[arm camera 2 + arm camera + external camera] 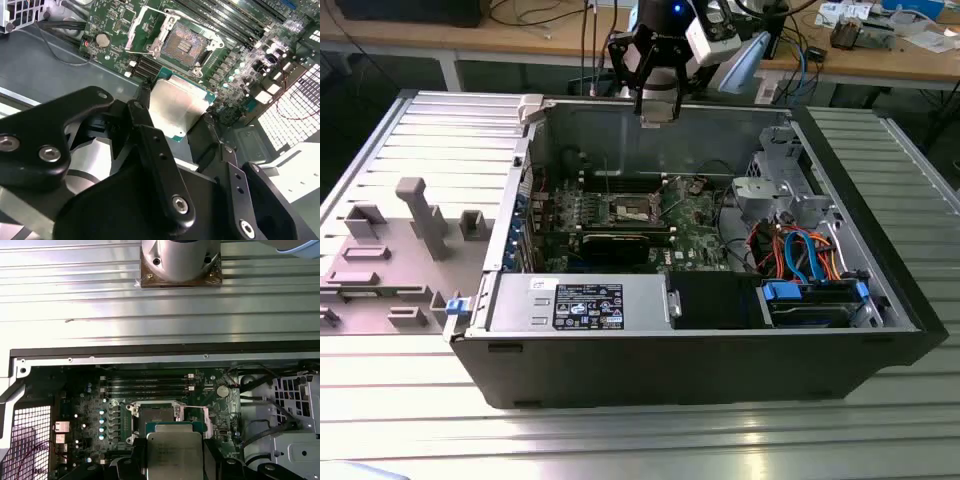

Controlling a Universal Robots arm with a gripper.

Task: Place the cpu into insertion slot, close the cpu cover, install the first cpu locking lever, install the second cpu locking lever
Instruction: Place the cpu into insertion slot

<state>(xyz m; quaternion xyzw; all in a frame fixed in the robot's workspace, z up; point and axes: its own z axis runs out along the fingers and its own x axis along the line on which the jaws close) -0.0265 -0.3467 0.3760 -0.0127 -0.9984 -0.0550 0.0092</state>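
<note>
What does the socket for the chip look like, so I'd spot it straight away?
Inside the open computer case, find the green motherboard. Beside its row of long narrow memory slots sits the insertion slot: a small square with a dark, faintly golden field and silvery rim, unlike the plain silver-topped cpu held in the jaws.
</note>
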